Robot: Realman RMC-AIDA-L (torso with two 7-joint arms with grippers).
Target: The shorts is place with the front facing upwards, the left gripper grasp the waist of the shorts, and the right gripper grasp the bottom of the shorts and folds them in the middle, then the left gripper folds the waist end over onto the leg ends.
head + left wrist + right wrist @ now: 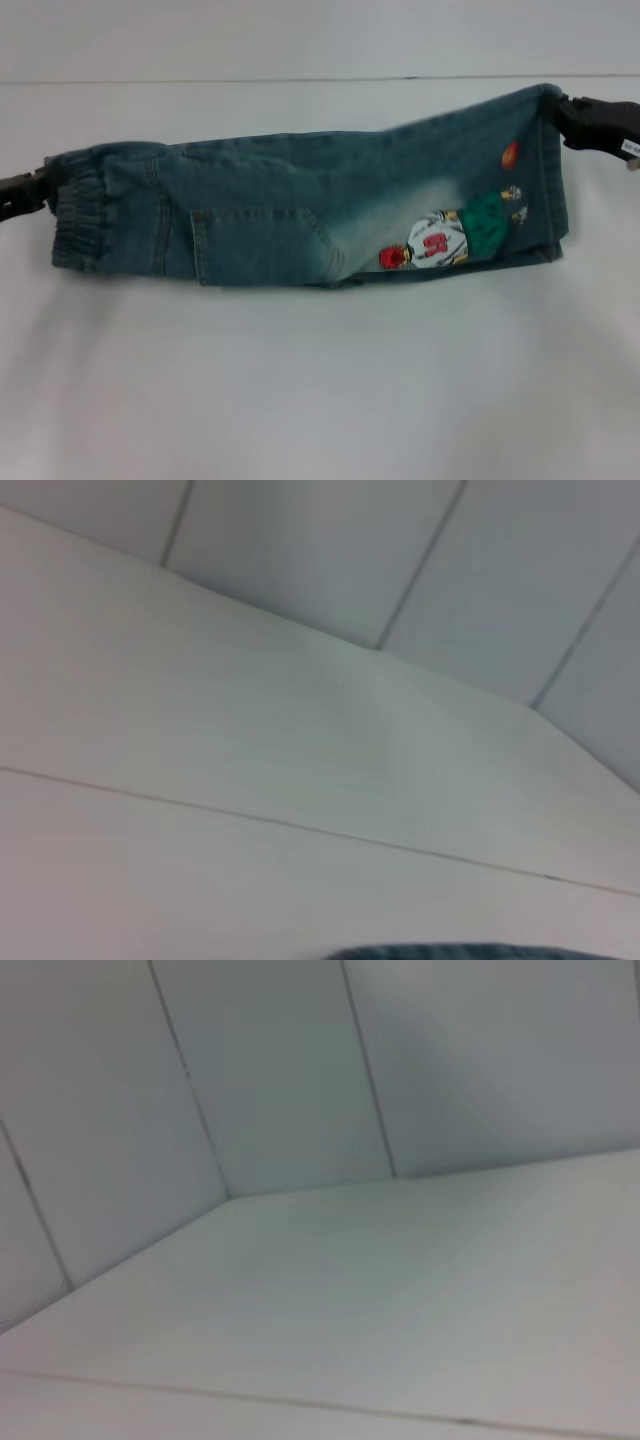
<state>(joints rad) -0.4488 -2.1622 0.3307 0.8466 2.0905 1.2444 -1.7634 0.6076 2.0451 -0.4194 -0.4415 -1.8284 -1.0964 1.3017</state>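
Legible text: none confirmed. Shorts (300, 215), denim: embroidered figure patch (450, 238) at 4 o'clock of the garment, white jersey bearing a red mark, possibly a numeral, too blurred to read. No brand label or sign readable elsewhere.

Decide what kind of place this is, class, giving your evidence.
Probably a robot test bench: a bare white table, plain panelled walls, and denim shorts held at each end by the left pincer and right pincer.

Blue denim shorts (270, 215), faded paler near the middle, with an embroidered figure (450, 235) in white, green and red, and an orange patch (510, 154). White table (320, 390). Black grippers.
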